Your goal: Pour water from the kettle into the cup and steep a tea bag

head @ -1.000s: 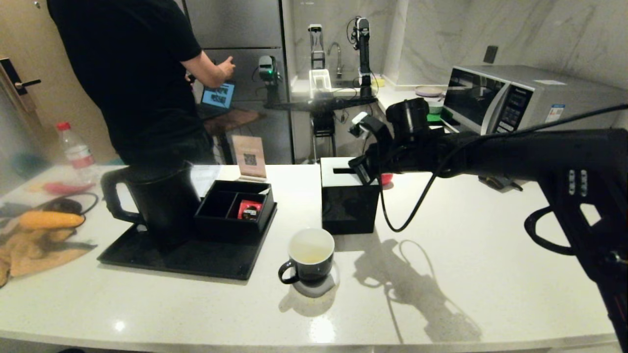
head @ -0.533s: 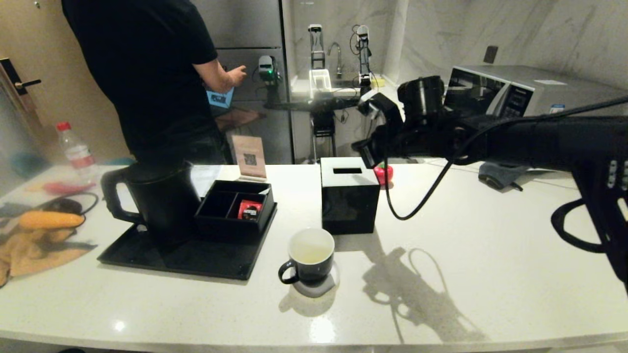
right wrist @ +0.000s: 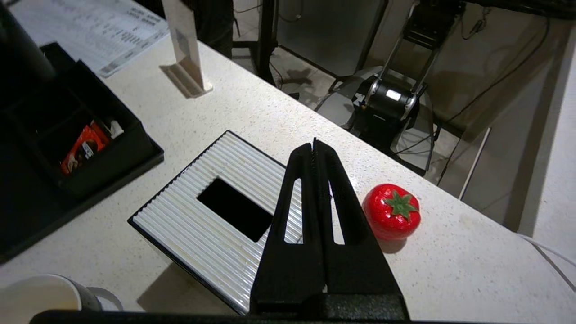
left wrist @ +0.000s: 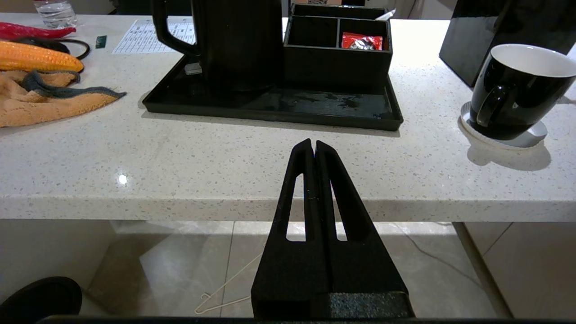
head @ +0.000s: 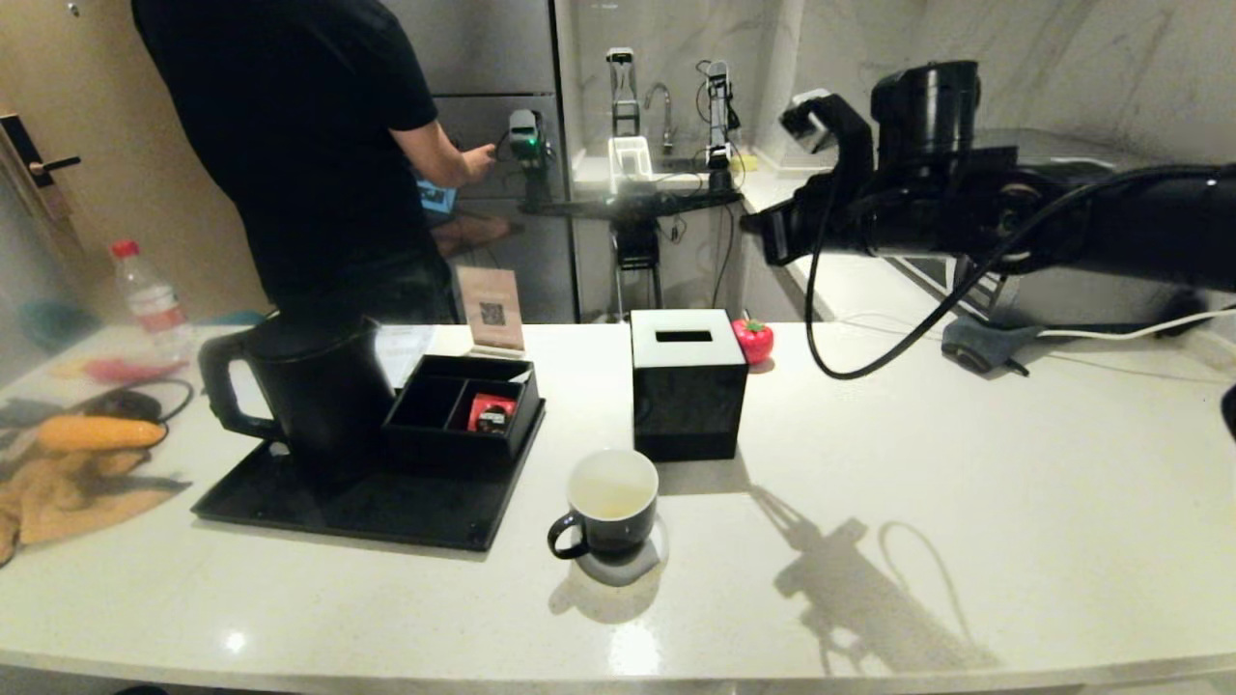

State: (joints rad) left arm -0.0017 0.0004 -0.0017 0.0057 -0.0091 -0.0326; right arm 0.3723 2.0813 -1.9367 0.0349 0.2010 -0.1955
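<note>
Head view, item list: kettle [head: 309, 391] upright on black tray [head: 290, 507], beside a divided box [head: 463, 405] holding a red packet [head: 491, 413]. Cup [head: 612, 502] on a pale coaster, in front of the tissue box [head: 686, 381], pale liquid inside. Tea bag: the red packet, visible in every view.

Right gripper [right wrist: 314, 148]: raised high above and to the right of the tissue box, fingers [right wrist: 326, 180] clenched together, holding nothing. Left gripper [left wrist: 313, 145]: above worktop [head: 966, 502] level, fingers pressed together, empty; absent from head view.

Risks, judged: the right arm's trailing cable could snag the tissue box or the red tomato-shaped object [right wrist: 391, 217] on descent. The kettle handle faces away from the cup, so a lift from the left side could nudge the divided box.

View differences: the right wrist view alone shows the tissue box's ribbed top. The left wrist view alone shows wet patches on the tray.
</note>
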